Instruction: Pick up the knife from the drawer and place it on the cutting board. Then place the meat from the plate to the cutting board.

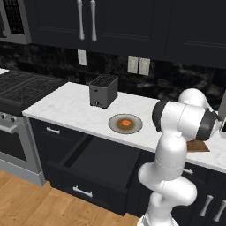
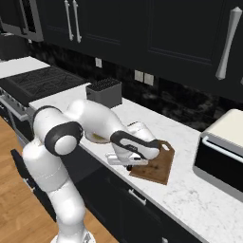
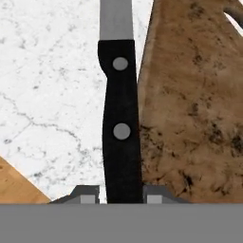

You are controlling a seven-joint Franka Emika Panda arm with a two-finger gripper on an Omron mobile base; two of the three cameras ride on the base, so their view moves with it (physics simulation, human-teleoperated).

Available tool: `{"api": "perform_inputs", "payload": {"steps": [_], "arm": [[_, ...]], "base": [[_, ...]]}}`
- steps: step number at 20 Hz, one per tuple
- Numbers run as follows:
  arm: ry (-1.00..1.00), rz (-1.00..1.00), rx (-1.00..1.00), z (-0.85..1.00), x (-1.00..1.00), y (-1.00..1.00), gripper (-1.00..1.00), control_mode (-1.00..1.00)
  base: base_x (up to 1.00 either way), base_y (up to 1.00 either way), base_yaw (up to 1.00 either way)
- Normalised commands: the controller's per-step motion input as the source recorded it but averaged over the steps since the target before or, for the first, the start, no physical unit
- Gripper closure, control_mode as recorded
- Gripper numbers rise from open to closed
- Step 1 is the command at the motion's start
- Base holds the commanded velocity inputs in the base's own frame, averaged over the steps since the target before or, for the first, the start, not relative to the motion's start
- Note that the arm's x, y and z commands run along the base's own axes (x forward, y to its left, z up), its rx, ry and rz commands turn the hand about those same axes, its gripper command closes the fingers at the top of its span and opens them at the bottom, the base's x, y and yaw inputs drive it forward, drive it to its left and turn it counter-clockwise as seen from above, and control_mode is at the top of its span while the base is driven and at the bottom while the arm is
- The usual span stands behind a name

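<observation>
- The knife sits in the hand, dark handle pinched between the two fingertips, blade running away from the camera toward the top of the hand view.
- Look of it: slim black handle with two grey rivets, flat pale grey blade starting just past the handle. Narrow thing, so not much for the pads to grip.
- It hangs right along the edge of the cutting board: brown mottled wood on one side, white marble tabletop on the other.
- To do this step well, I'd shift the knife sideways over the wood so the whole length lands on the board, not half on marble, then lower it flat before letting go.
- How high it rides above the board is hard to judge from here; in the right base view the hand looks low, close over the board's near corner.
- A drop from any height could make such a light, slim knife bounce or slide off the edge.
- Further out, the meat waits as a small orange-red lump in the middle of the plate, near the toaster.
- The drawer stands open below the tabletop edge, dark inside.
</observation>
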Motion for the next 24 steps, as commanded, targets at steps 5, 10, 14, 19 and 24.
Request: {"api": "perform_inputs", "payload": {"steps": [5,10,14,19,24], "arm": [[0.08,0.0,0.0,0.0,0.39,-0.46,1.0,-1.0],[0.1,0.0,0.02,0.0,0.38,-0.63,1.0,-1.0],[0.13,0.0,0.05,-0.02,0.29,-0.53,1.0,-1.0],[0.16,0.0,0.04,-0.24,0.43,-0.3,1.0,-1.0],[0.23,0.01,0.12,-0.34,0.66,-0.1,1.0,-1.0]], "base": [[0.0,0.0,0.0],[0.0,0.0,0.0],[0.0,0.0,0.0],[0.0,0.0,0.0],[0.0,0.0,0.0]]}}
